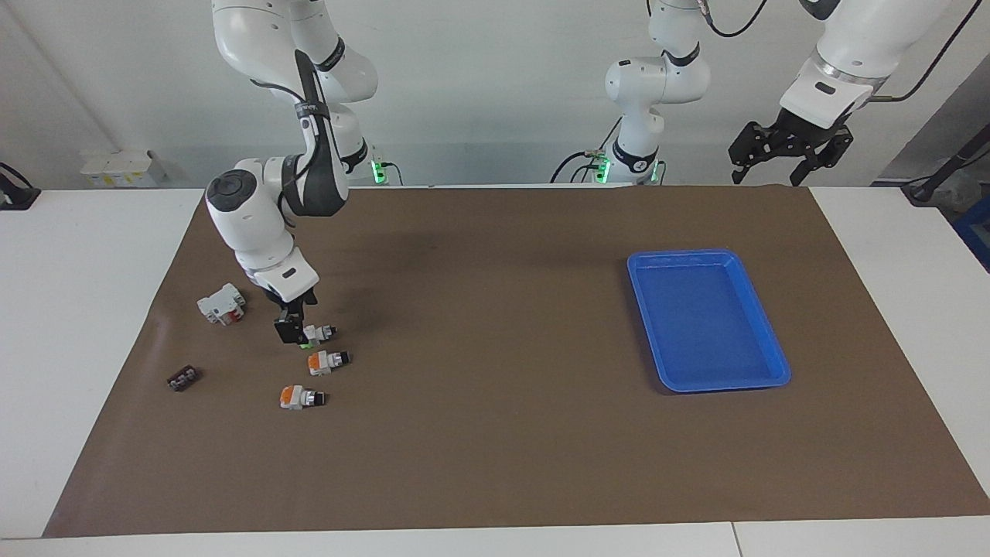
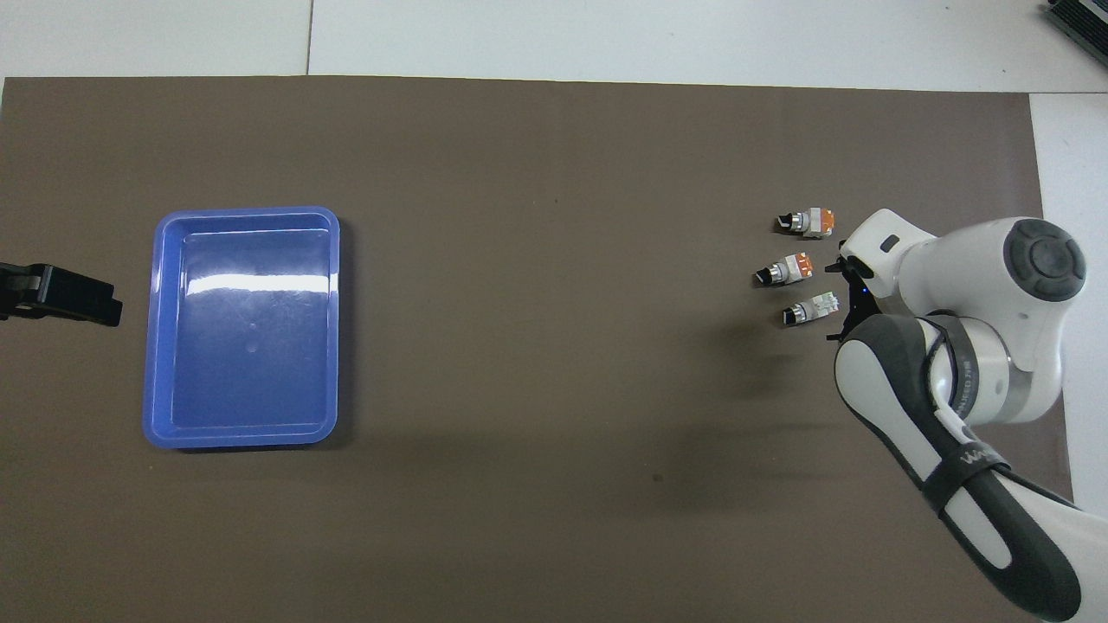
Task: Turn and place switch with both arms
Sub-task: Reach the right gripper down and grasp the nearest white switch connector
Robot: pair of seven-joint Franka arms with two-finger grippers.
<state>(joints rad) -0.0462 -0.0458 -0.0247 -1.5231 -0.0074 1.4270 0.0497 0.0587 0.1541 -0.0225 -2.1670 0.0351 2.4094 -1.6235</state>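
Switch [image 1: 317,334]: on desk [image 1: 495,433], right arm's end, green end below right gripper [image 1: 291,331]; fingers spread, contact apparently not made. Gripper mostly hidden overhead. Left gripper [image 1: 789,151]: waiting, spread, empty.

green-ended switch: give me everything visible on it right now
The switch is small, with a white plastic-looking body, a bright green end, a silver collar and a black knob tip. It lies on its side on the brown mat, knob pointing toward the left arm's end of the table, and is the nearest to the robots of the three switches in a row. The right gripper is coming down to its green end, open; not touching it yet.
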